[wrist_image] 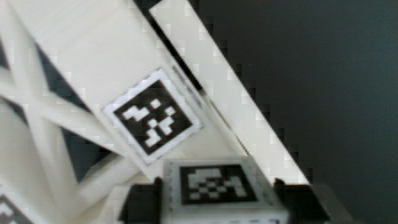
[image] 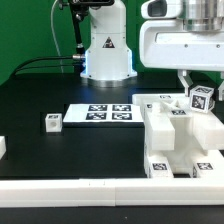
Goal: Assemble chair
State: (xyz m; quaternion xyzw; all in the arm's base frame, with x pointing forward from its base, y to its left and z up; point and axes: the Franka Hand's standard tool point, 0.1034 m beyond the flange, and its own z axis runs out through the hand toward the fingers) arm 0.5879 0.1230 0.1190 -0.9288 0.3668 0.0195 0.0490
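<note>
The claw [image: 199,90] grips a small tagged block [wrist_image: 217,185] by the chair frame [image: 165,132]. I cannot tell whether they touch. The frame runs off the exterior view's right.

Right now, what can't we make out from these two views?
Exterior view: chair assembly cut off by the right edge; its far side unseen.
Exterior view: white part cut by the left edge; unidentifiable.
Exterior view: gripper fingertips partly hidden behind the tagged piece they hold.
Wrist view: bars close, blurred, running out of frame; which chair part they are is unclear.
</note>
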